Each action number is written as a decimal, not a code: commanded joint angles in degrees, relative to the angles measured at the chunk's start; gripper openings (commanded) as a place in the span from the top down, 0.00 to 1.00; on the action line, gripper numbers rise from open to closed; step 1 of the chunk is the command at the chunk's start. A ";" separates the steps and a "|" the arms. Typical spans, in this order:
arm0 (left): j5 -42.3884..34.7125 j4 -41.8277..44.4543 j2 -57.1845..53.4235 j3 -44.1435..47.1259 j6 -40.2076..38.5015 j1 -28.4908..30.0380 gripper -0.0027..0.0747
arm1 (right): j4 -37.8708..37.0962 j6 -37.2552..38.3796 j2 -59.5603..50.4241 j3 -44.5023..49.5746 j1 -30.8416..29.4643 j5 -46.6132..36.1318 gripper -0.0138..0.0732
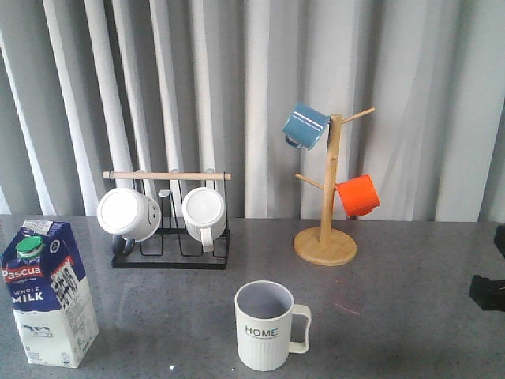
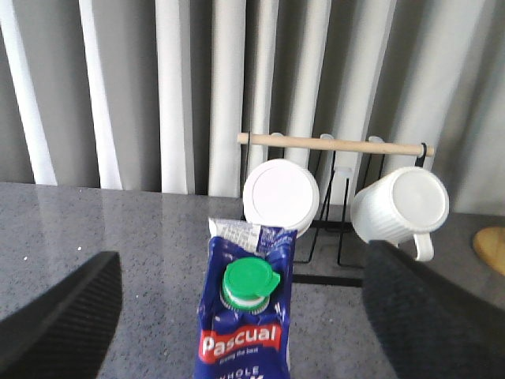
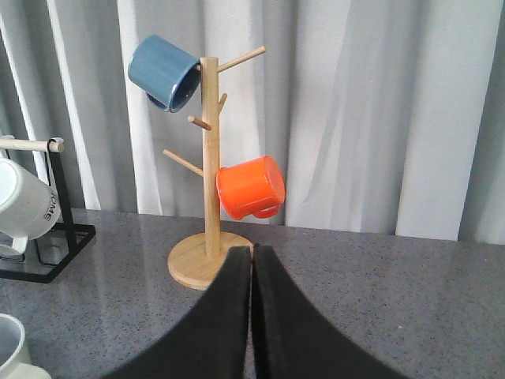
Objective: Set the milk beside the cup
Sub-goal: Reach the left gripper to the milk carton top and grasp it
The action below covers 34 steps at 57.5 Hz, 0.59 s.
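The milk point(image 1: 49, 292), a blue-and-white carton with a green cap, stands upright at the front left of the table. The cup point(image 1: 266, 325), a ribbed cream mug lettered "HOME", stands at the front middle, well apart from it. In the left wrist view my left gripper point(image 2: 241, 260) is open, with its fingers point(image 2: 67, 316) wide on either side of the milk point(image 2: 246, 324) and not touching it. My right gripper point(image 3: 252, 253) is shut and empty above the table, facing the mug tree. The cup's rim point(image 3: 8, 347) shows at that view's edge.
A black wire rack with a wooden bar point(image 1: 167, 175) holds two white mugs point(image 1: 129, 213) behind the milk. A wooden mug tree point(image 1: 331, 181) at the back right carries a blue mug point(image 1: 304, 125) and an orange mug point(image 1: 357, 195). Dark arm parts point(image 1: 488, 290) are at the right edge.
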 commanded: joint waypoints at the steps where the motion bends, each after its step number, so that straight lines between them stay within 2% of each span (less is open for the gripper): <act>1: -3.66 -0.88 2.65 -5.64 -2.27 -0.08 0.01 | -0.46 -0.75 -0.44 -2.00 -0.26 -3.99 0.85; 13: -2.27 -0.81 12.90 -14.15 -3.05 -1.84 0.03 | -0.46 -0.75 -0.44 -2.00 -0.26 -3.94 0.85; 34: -8.35 -0.63 24.00 -14.46 -3.00 -1.84 0.04 | -0.46 -0.75 -0.44 -2.00 -0.26 -3.94 0.85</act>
